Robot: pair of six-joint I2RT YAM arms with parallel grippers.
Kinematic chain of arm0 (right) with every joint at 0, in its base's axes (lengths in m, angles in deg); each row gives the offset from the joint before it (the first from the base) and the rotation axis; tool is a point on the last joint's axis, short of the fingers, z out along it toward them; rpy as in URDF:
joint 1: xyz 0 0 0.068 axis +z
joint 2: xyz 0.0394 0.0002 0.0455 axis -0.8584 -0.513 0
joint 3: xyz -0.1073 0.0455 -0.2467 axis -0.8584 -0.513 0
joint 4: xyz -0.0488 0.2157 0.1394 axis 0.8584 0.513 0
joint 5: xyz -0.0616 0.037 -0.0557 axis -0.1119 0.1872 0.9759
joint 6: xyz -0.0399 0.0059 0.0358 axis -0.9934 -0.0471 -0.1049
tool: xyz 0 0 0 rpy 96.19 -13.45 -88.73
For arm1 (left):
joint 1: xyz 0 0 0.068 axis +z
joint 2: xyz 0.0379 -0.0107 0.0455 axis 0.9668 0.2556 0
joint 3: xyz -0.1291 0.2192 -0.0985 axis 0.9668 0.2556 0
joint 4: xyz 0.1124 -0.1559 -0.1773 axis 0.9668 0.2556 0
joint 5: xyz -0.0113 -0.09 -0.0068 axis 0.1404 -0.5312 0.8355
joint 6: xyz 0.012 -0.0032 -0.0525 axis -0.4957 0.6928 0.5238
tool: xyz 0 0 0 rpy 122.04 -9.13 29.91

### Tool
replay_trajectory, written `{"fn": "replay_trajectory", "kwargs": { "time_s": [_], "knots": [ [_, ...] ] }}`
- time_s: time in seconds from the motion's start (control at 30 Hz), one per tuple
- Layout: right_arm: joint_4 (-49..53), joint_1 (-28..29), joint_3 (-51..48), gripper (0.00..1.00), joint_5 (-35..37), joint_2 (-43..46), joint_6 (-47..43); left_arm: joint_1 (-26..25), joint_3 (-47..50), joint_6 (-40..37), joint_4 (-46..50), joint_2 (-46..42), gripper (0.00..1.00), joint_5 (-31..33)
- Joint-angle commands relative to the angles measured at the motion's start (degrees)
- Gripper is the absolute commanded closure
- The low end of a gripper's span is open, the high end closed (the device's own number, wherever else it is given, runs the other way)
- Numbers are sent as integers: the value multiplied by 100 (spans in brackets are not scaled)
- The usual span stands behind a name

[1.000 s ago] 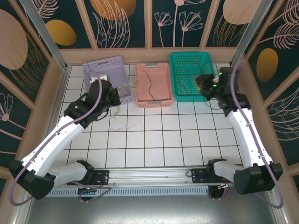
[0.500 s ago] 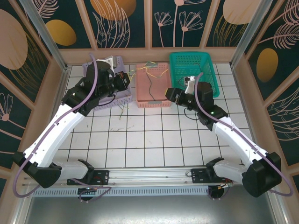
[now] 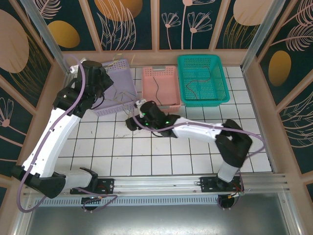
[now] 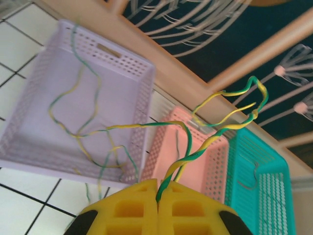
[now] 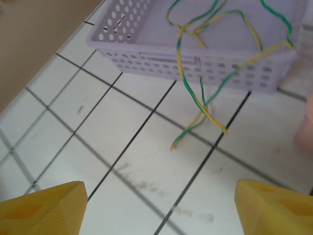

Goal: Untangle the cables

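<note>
Currently the left gripper is clamping its yellow fingers together on the yellow-green cables, with two strands leaving the pinch. From there the strands are rising in a loose loop, then dropping into the lilac basket, where they are crossing over each other in a tangle. The right gripper is hovering with its fingers spread wide, holding nothing, low over the tiles just in front of that basket. The cables' free ends are hanging over the basket's near wall and lying on a tile ahead of it. A dark cable is lying apart in the pink basket.

Judgement: the wire looks light, limp and thin, so it is likely to slip through a weak pinch and snag in the wall holes. The best hold seems to be the free ends on the tile, pulled gently.
</note>
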Motion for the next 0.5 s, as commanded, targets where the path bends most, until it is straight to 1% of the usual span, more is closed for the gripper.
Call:
{"fn": "replay_trajectory", "kwargs": {
  "time_s": [0.0, 0.07, 0.13, 0.23, 0.27, 0.3, 0.33, 0.4, 0.47],
  "knots": [
    [347, 35, 930, 19, 1278, -675, -670, 95, 153, 341, -123, -217, 100, 123],
    [638, 4, 1491, 19, 1552, -1151, -735, 112, 153, 344, -115, -230, 100, 119],
    [839, -58, 1952, 23, 1447, -1576, -778, 122, 183, 348, -131, -290, 100, 119],
    [1130, -114, 2440, 34, 1256, -2046, -734, 148, 187, 299, -85, -348, 100, 106],
    [1196, -121, 2541, 40, 1173, -2143, -695, 157, 173, 287, -61, -361, 100, 92],
    [1217, -113, 2597, 48, 1111, -2202, -688, 158, 180, 274, -47, -367, 100, 85],
    [1194, -115, 2604, 59, 1065, -2198, -682, 164, 188, 263, -52, -374, 100, 78],
    [1008, -85, 2465, 85, 1072, -2024, -688, 170, 189, 263, -48, -397, 100, 83],
    [741, -71, 2267, 100, 1115, -1676, -684, 175, 208, 237, -71, -402, 100, 55]
  ]
}}
